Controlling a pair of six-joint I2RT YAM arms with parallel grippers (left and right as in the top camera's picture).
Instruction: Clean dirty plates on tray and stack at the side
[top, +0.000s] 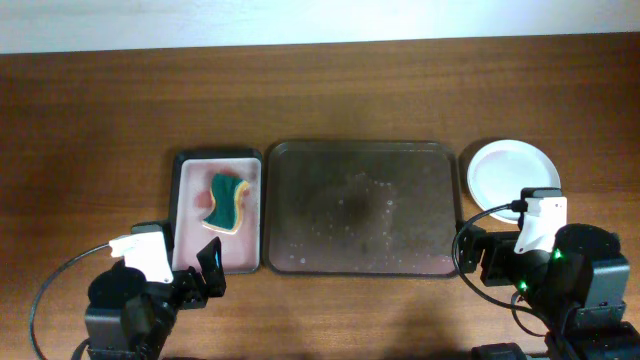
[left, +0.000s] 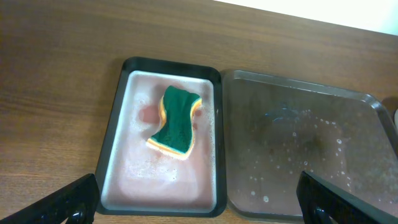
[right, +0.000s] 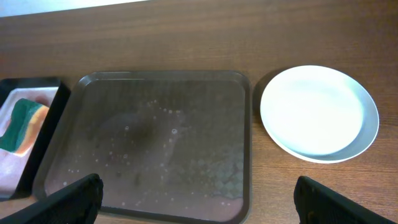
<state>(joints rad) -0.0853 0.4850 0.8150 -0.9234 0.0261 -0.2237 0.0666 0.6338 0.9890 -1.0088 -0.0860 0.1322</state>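
Observation:
A dark wet tray (top: 360, 208) lies at the table's middle with no plate on it; it also shows in the left wrist view (left: 305, 155) and the right wrist view (right: 155, 143). A white plate (top: 513, 173) sits on the table right of the tray, also in the right wrist view (right: 318, 112). A green and yellow sponge (top: 227, 202) lies in a soapy black-rimmed basin (top: 190, 215), also seen in the left wrist view (left: 176, 122). My left gripper (left: 199, 202) is open and empty near the basin's front edge. My right gripper (right: 199, 199) is open and empty near the tray's front right corner.
The basin (left: 118, 124) touches the tray's left edge. Bare wooden table (top: 320, 90) runs behind the tray and along the front between the two arms.

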